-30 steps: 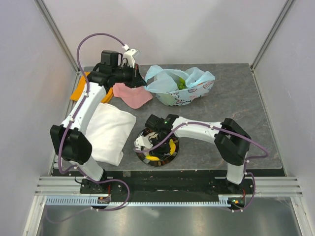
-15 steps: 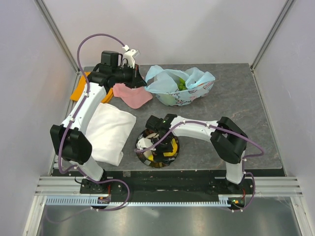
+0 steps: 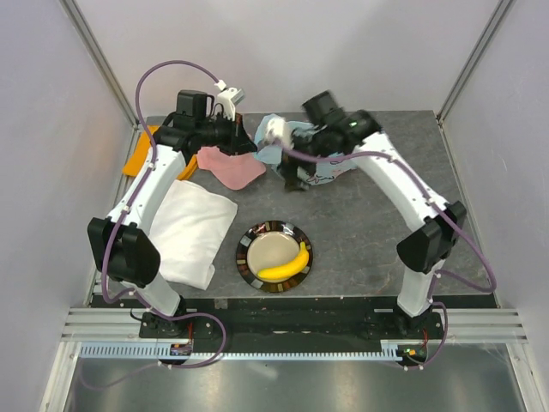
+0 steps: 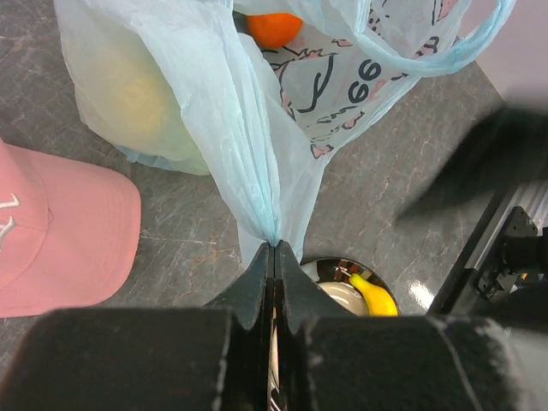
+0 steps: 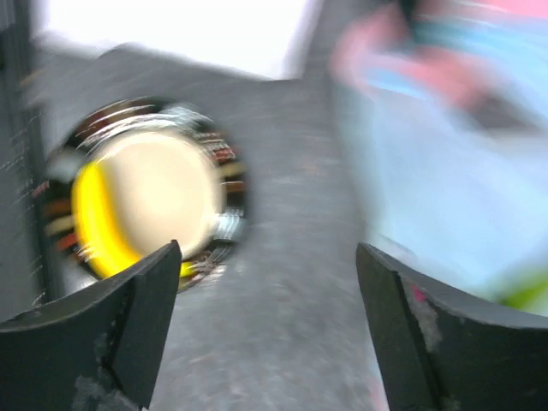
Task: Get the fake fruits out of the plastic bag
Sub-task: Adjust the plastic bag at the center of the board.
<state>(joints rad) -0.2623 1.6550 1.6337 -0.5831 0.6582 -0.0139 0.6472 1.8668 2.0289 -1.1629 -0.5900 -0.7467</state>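
Currently, left gripper (image 4: 274,253) pinches the bag (image 4: 214,103) at a fold; bag extends beyond its tips, orange (image 4: 274,27) inside. Right gripper (image 5: 267,250) is spread, empty, beside the bag; banana (image 3: 286,264) lies on plate (image 3: 247,249) beyond its left finger.

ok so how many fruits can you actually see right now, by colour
yellow: 1, the banana on the plate
orange: 1, the orange in the plastic bag
pale yellow: 1, a fruit behind the bag wall
green: 1, a fruit in the plastic bag
total: 4 visible, the bag may hide more

One banana (image 3: 286,263), one orange (image 4: 274,28), one plate (image 3: 244,255), one bag (image 4: 214,103), one cap (image 3: 232,168), one cloth (image 3: 189,227).
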